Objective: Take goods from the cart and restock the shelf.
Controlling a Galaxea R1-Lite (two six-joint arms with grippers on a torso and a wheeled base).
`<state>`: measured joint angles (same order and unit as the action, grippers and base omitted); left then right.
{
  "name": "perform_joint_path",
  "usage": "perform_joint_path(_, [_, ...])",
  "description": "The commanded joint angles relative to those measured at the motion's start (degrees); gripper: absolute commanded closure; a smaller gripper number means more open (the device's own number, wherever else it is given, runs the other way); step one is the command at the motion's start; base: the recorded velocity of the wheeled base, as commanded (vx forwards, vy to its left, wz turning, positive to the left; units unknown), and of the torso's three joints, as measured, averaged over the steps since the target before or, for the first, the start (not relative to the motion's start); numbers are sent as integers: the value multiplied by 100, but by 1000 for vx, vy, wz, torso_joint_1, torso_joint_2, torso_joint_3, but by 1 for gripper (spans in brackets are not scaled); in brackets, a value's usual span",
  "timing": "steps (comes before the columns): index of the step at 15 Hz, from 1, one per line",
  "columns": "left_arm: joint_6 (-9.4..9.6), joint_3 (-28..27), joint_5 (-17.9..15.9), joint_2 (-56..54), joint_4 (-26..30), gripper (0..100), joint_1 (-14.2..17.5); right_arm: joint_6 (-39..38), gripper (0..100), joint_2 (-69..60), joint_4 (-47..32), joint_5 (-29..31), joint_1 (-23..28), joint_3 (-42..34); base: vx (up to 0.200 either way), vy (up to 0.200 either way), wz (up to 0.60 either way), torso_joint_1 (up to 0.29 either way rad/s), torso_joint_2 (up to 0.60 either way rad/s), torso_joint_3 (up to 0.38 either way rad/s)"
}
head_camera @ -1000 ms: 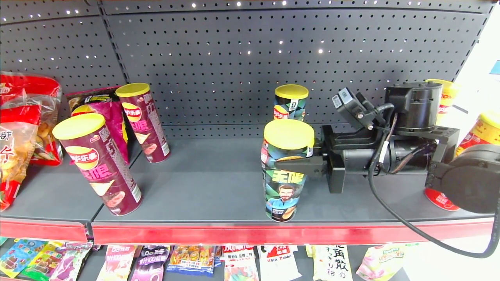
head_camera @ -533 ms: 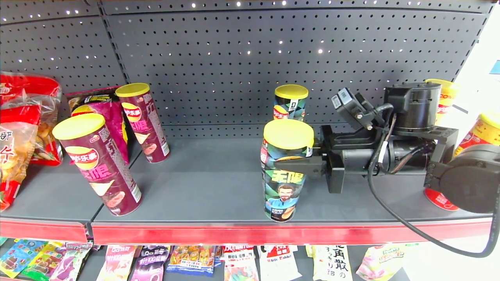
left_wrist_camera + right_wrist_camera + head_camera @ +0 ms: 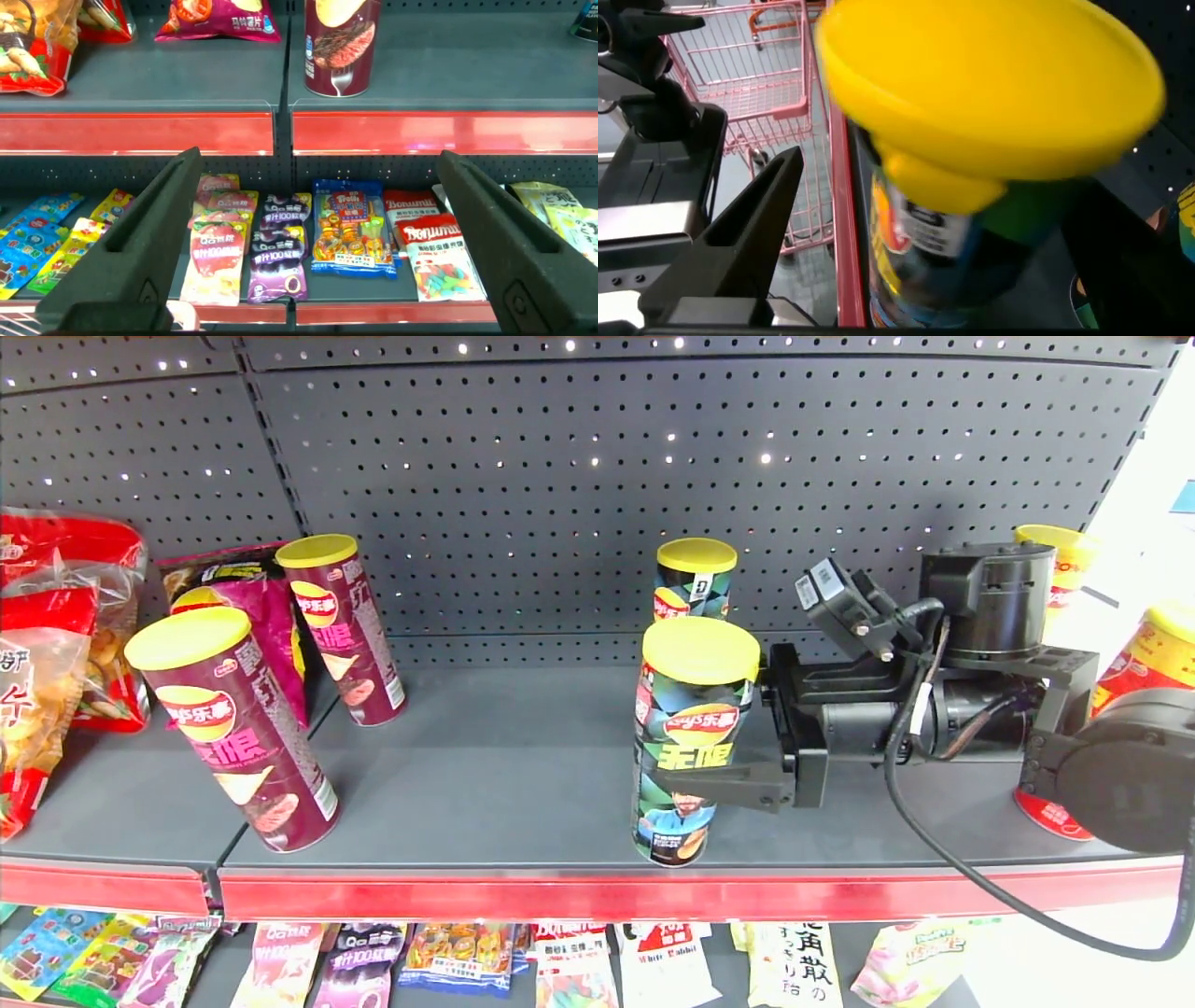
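left gripper (image 3: 320, 159): fingers spread wide, nothing in them, parked low in front of the candy bags (image 3: 280, 252)
purple cans (image 3: 233, 728): standing at the left end of the shelf (image 3: 523, 775)
green can (image 3: 693, 714): upright near the front edge, just ahead of a second green can (image 3: 695, 581), so looks delivered
right gripper (image 3: 681, 747): straddling that can from the right, fingers apart, not squeezing
still to do: probably backing out without tipping it, then off to the cart (image 3: 775, 103) for more
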<state>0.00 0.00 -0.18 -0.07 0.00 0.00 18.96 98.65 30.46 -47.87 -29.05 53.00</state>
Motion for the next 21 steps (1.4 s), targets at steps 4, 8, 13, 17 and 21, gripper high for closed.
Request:
perform_joint_path(4, [0,0,1,7,0,0,0,-24,0,-566,-5,24,189,-660,0,0,0,0,0,0])
perform_joint_path(8, [0,0,1,7,0,0,0,-59,0,-1612,-5,-3,523,-1996,0,0,0,0,0,0])
perform_joint_path(13, [0,0,1,7,0,0,0,-68,0,-4099,-946,560,1261,-3859,0,0,0,0,0,0])
perform_joint_path(17, [0,0,1,7,0,0,0,-68,0,-6903,-2405,2441,2879,-4650,0,0,0,0,0,0])
perform_joint_path(21, [0,0,1,7,0,0,0,-674,0,-9320,-2923,2660,3898,-5230,0,0,0,0,0,0])
